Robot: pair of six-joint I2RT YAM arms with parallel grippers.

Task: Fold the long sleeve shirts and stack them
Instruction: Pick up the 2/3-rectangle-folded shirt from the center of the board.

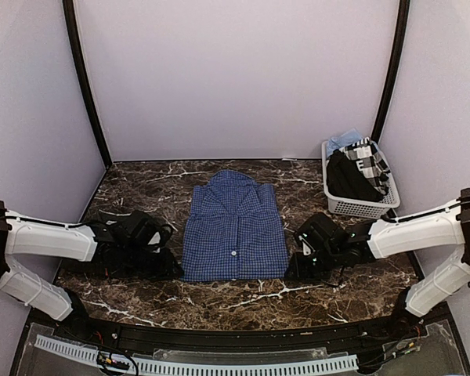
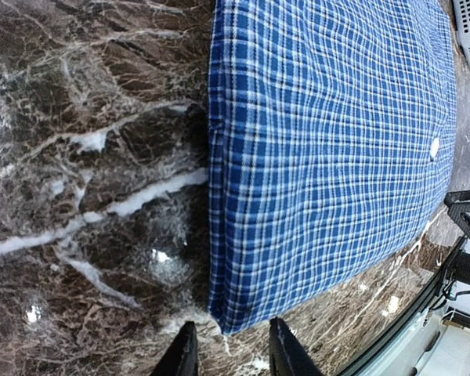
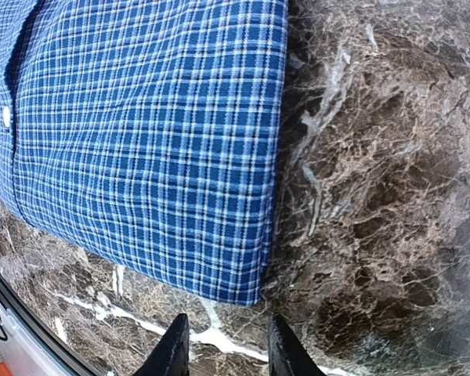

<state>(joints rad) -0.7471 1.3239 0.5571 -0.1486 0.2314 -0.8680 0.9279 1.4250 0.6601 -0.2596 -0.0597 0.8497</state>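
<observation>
A blue checked long sleeve shirt [image 1: 235, 227] lies folded flat, collar to the back, in the middle of the marble table [image 1: 141, 196]. My left gripper [image 1: 172, 265] sits low at its near left corner. In the left wrist view that gripper [image 2: 233, 352] is open, and the shirt [image 2: 329, 141] corner lies just ahead of the fingertips, ungripped. My right gripper [image 1: 294, 265] sits at the near right corner. Seen from the right wrist, this gripper [image 3: 227, 351] is open too, a short way from the shirt [image 3: 141, 141] corner. A white button [image 3: 6, 116] shows on the placket.
A white slatted basket [image 1: 360, 205] stands at the back right, holding dark cloth [image 1: 348, 178], a black-and-white plaid piece and a bit of light blue fabric. Purple walls close in the back and sides. A black rail [image 1: 219, 333] runs along the near edge.
</observation>
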